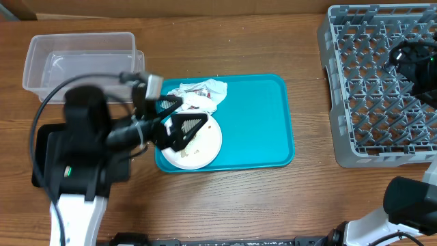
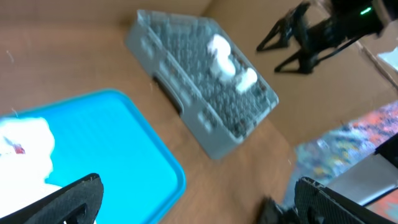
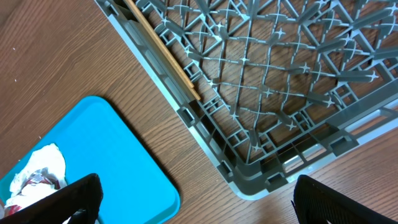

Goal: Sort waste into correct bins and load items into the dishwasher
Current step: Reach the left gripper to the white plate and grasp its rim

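Wooden table (image 1: 273, 41), seen from overhead. Right of frame: dish rack (image 1: 341, 137), already loaded with chopsticks (image 3: 163, 46) and two white dishes (image 2: 225, 57). Centre: teal tray (image 1: 259, 130), carrying plate (image 1: 208, 147) with scraps, napkin (image 1: 210, 87) and wrapper (image 3: 38, 180). Upper left: clear tub (image 1: 41, 65), apparently empty. Left gripper (image 1: 186, 117) above plate, right gripper (image 3: 198, 196) above rack; both spread wide, holding nothing. Judged roughly half done.

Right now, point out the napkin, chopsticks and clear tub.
napkin (image 1: 213, 87): overhead view, middle of the crumpled wad.
chopsticks (image 3: 163, 50): right wrist view, mid-shaft.
clear tub (image 1: 32, 65): overhead view, left wall.
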Controlling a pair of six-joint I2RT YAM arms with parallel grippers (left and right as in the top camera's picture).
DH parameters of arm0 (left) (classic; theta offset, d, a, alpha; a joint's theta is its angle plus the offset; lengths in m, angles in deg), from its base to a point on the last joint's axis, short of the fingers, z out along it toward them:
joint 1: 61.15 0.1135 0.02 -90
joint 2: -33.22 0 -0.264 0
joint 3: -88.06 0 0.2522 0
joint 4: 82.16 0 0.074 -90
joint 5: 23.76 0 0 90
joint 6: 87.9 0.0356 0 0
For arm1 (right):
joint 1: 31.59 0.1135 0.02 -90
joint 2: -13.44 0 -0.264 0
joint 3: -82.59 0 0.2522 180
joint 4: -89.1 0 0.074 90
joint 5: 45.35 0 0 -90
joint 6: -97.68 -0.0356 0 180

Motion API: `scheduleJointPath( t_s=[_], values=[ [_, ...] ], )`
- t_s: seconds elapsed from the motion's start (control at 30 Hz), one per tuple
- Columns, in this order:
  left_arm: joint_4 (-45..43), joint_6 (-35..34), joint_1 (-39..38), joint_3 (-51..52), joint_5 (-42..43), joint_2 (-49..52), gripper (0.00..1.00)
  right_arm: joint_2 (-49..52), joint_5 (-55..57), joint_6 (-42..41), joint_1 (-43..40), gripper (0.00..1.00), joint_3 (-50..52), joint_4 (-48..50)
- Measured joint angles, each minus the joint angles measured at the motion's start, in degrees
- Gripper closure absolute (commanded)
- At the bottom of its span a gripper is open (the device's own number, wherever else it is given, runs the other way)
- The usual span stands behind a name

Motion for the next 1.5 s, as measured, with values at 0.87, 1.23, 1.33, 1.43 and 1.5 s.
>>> scheduleJointPath(
  t_s=[0.87,1.23,1.33,1.43,1.5],
  values=[
    [6.4,-16.5,-34.6,-6.5,-58.9,36.9,0.0,0.0,0.0,0.0,0.0,0.0,0.0,0.0],
    [6.6,-19.4,-34.8,-6.5,-58.0,42.4,0.45,0.0,0.0,0.0,0.0,0.0,0.0,0.0],
    [6.6,-21.2,-34.8,-6.5,-58.0,43.6,0.44,0.0,0.0,0.0,0.0,0.0,0.0,0.0],
    [6.6,-22.2,-34.8,-6.5,-58.1,44.7,0.46,0.0,0.0,-0.1,0.0,0.0,0.0,0.0],
    [6.8,-22.6,-35.0,-6.5,-58.8,45.4,0.47,0.0,0.0,0.0,0.0,0.0,0.0,0.0]
  ],
)
